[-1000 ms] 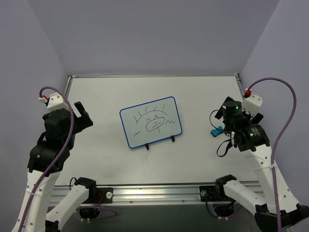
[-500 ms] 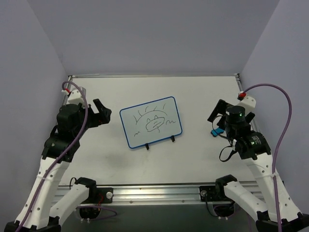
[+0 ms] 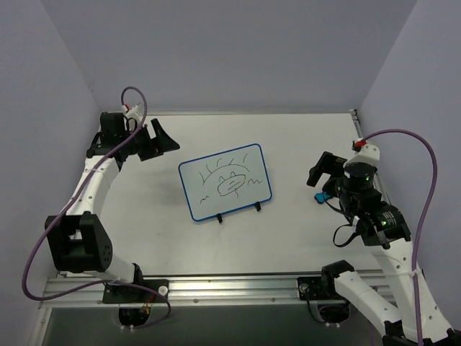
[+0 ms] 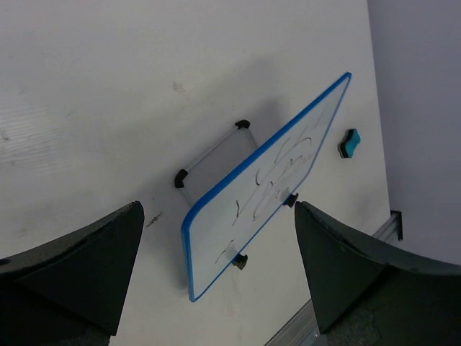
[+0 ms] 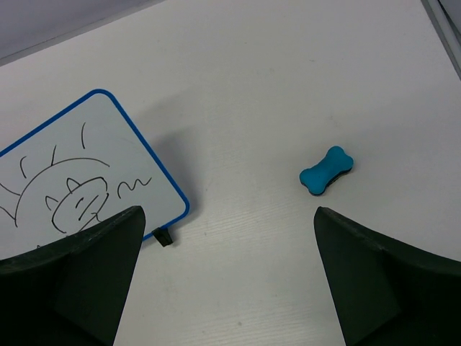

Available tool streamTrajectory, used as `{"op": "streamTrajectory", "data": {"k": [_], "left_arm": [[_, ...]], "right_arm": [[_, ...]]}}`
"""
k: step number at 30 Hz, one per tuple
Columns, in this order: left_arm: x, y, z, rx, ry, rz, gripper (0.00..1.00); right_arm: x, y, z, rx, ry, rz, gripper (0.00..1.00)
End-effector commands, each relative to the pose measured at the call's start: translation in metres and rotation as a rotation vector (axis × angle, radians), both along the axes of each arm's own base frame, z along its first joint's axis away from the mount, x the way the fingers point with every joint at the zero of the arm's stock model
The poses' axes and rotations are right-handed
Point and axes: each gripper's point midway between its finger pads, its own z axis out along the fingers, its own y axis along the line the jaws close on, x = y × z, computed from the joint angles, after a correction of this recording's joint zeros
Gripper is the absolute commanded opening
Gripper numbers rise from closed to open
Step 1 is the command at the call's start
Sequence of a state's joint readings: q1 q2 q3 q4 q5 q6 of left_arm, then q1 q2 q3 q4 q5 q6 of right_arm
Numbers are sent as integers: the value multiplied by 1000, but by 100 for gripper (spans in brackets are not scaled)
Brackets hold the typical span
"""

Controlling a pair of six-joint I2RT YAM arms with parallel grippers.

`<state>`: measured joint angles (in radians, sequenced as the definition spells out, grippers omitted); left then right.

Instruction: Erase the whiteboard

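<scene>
Whiteboard [image 3: 205, 205] is standing between left gripper [image 3: 162, 138] and right gripper [image 3: 322, 176], doodle [image 3: 229, 184] unwiped; both are gaping wide, empty. Step looks like reaching for eraser [image 5: 328, 170]: right gripper needs lowering over it, then closing.

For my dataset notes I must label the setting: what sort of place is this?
Most likely a robotics lab test cell. Plain lavender walls box in a white table, two robot arms are bolted to a metal rail at its near edge, and a small whiteboard and eraser serve as props.
</scene>
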<state>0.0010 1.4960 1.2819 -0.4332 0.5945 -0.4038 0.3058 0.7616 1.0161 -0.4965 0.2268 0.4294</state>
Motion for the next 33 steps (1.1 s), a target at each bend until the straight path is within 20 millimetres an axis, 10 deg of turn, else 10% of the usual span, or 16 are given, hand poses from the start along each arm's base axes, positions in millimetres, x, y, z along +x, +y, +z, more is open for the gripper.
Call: {"op": "streamTrajectory", "data": {"k": [1, 12, 21, 33], "left_arm": [[-9, -42, 39, -183, -118, -260, 94], [4, -37, -40, -91, 86, -291, 96], [-14, -48, -53, 11, 113, -371, 100], [-21, -62, -62, -55, 76, -486, 77]], "right_arm": [[3, 10, 11, -3, -36, 64, 100], [-2, 18, 14, 22, -57, 110, 100], [-8, 15, 18, 13, -59, 112, 100], [-14, 22, 25, 23, -79, 166, 100]]}}
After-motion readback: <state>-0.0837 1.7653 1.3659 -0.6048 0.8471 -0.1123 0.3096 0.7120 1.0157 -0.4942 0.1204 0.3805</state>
